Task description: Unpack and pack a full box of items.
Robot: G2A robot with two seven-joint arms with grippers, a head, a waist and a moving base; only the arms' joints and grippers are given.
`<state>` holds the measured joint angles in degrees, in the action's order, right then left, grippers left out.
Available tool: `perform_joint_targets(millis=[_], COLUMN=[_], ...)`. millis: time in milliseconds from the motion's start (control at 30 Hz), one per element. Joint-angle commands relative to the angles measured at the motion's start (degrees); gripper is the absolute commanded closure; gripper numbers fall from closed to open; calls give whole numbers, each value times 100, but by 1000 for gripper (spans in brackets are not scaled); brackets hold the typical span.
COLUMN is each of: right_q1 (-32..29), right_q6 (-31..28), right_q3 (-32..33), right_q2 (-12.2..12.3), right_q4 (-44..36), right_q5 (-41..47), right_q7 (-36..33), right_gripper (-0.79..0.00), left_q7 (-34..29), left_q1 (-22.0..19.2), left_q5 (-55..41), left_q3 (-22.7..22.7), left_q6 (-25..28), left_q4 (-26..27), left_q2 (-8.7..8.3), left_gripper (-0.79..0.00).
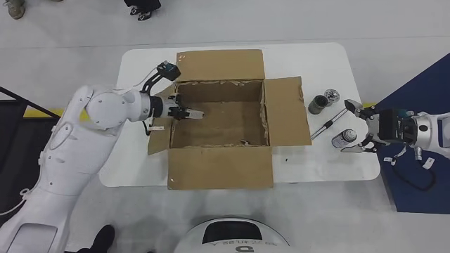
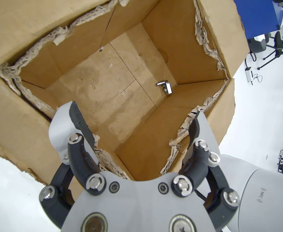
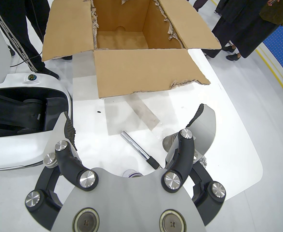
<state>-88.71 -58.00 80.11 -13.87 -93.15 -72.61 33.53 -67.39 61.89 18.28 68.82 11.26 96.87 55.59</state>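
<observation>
An open cardboard box (image 1: pixel 281 112) with torn flap edges stands in the middle of the white table. On its floor (image 2: pixel 112 83) lies one small metal bracket (image 2: pixel 164 86), close to a corner. My left gripper (image 1: pixel 188 113) hangs open over the box's left wall (image 2: pixel 141 119), nothing between its fingers. My right gripper (image 1: pixel 358 126) is open above the table's right end (image 3: pixel 136 114). Under it lie a metal rod with a black grip partway along it, a dark metal cup (image 1: pixel 318 103), a shiny small part (image 1: pixel 332 96) and a small can (image 1: pixel 344 138).
The box's four flaps (image 3: pixel 136 71) are spread outward over the table (image 1: pixel 323 63). A strip of tape marks the table (image 3: pixel 143 112) between the box and the rod. People stand on the floor beyond the table's far side.
</observation>
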Motion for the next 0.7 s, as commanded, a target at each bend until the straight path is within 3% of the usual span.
perform_joint_targets(millis=[0,267,567,667], right_q1=[0,0,0,0], right_q6=[0,0,0,0], right_q3=[0,0,0,0], right_q2=[0,0,0,0], right_q4=[0,0,0,0], right_q5=[0,0,0,0], right_q7=[0,0,0,0], right_gripper=[-785,-785,-785,-785], left_q7=[2,438,438,474], left_q1=[94,364,364,347], left_q5=[-10,-723,-723,-143], left_q3=[122,443,443,286], left_q6=[24,482,482,492], left_q4=[32,162,162,218], left_q2=[-30,-71,-71,-74], left_gripper=[-785,-785,-785,-785])
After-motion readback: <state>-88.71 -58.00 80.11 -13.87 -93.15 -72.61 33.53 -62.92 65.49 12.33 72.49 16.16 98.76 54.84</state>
